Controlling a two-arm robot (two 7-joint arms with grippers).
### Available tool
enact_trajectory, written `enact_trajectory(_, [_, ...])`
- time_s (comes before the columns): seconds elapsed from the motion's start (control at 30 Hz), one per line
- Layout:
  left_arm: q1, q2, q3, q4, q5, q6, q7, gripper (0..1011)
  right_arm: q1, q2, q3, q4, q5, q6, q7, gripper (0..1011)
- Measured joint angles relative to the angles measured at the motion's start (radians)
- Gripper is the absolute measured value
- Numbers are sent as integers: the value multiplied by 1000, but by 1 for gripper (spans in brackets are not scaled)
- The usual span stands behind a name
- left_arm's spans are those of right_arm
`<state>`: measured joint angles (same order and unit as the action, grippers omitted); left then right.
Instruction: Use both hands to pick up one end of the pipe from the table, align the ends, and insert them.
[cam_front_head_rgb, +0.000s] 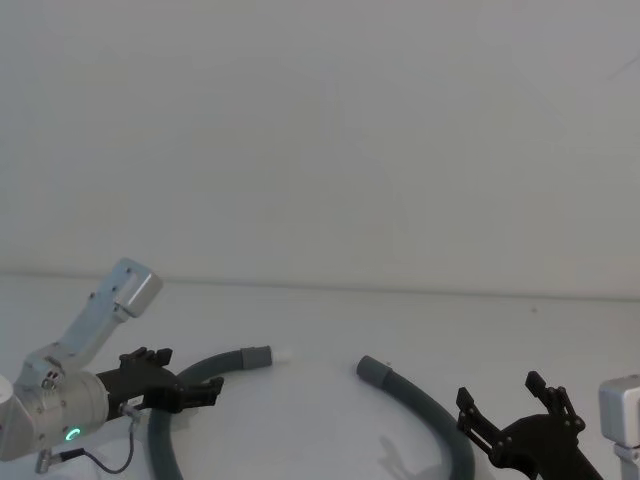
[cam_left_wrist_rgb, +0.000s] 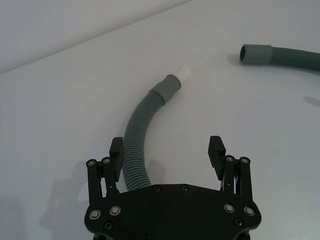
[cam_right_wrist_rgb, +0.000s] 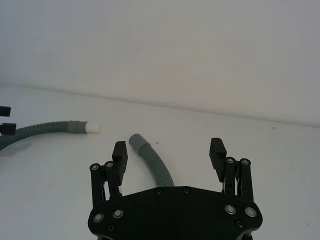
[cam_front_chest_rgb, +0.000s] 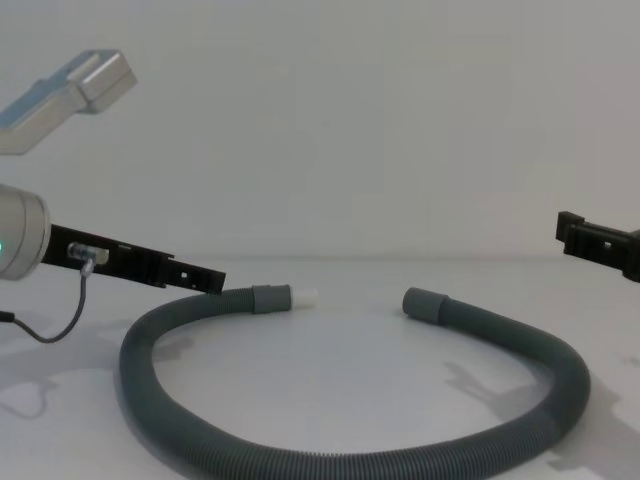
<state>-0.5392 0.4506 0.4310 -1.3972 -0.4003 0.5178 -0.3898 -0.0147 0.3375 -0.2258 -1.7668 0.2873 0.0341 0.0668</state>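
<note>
The pipe (cam_front_chest_rgb: 330, 460) lay ungrasped on the desk (cam_front_chest_rgb: 350, 350), with the left pincer (cam_left_wrist_rgb: 166, 145) and right pincer (cam_right_wrist_rgb: 168, 148) held wide apart. They would best be closed squarely behind the white-tipped collar (cam_front_chest_rgb: 268, 298) and open sleeve (cam_front_chest_rgb: 425, 302).

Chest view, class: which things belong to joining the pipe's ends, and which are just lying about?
Belongs to the job: pipe, its white-tipped end, its open sleeve end, left gripper, right gripper (both open), table.
Just there: thin black cable at the left arm, wall behind.
</note>
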Motion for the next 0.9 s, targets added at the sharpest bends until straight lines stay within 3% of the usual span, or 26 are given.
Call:
enact_trajectory(0.57, [-62, -37, 16, 116, 23, -27, -7, 1001, 0, 0, 0, 0, 0, 0, 0, 1004])
enact_trajectory(0.9, [-88, -39, 26, 145, 31, 25, -28, 1001, 0, 0, 0, 0, 0, 0, 0, 1004])
